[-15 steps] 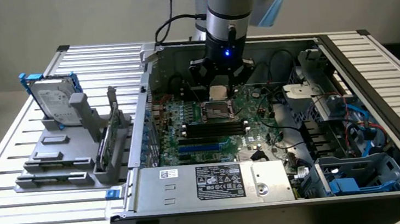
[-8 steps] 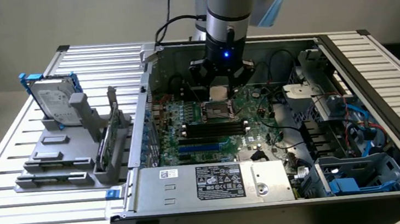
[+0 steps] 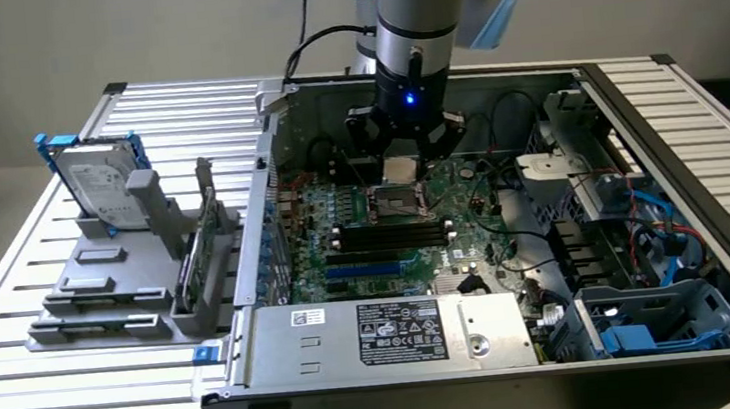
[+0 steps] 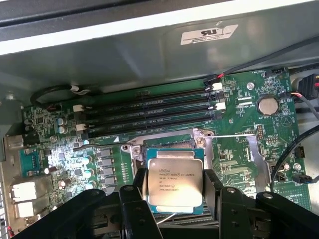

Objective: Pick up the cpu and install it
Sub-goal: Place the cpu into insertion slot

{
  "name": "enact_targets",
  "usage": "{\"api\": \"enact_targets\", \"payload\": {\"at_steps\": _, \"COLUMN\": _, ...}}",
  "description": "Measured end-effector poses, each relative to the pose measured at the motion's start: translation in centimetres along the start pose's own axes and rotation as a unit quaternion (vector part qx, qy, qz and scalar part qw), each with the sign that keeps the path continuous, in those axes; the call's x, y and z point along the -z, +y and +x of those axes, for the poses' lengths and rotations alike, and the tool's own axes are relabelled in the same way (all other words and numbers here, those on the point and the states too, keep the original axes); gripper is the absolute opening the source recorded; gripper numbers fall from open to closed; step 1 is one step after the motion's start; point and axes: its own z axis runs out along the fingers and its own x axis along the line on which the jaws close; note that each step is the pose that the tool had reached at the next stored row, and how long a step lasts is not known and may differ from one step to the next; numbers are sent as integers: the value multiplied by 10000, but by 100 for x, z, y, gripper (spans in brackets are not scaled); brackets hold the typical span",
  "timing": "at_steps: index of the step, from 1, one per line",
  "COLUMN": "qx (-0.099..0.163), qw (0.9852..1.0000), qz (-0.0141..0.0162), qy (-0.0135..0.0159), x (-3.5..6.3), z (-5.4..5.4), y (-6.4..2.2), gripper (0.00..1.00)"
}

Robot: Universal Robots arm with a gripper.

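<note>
the gripper [image 3: 403, 164] hangs inside the open computer case [image 3: 492, 403], with the cpu [image 4: 175, 181] between its fingers [image 4: 133, 204] and the socket [image 3: 401, 201] on the motherboard [image 3: 476, 244] straight below it. just beyond the socket from the hand the memory slots [image 4: 149, 110] lie side by side, and past them the power supply [image 3: 384, 333] sits along the case's edge. well away from the hand, outside the case on the exterior view's left, a rack [image 3: 112, 289] stands on the slatted table [image 3: 62, 394] with the hard drive [image 3: 101, 180] upright in it.
</note>
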Motion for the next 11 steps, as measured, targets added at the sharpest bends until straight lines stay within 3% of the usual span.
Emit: {"api": "enact_targets", "payload": {"at_steps": 11, "qx": -2, "qw": 10000, "qz": -1, "qy": 0, "x": -1, "z": 0, "y": 2, "gripper": 55}}
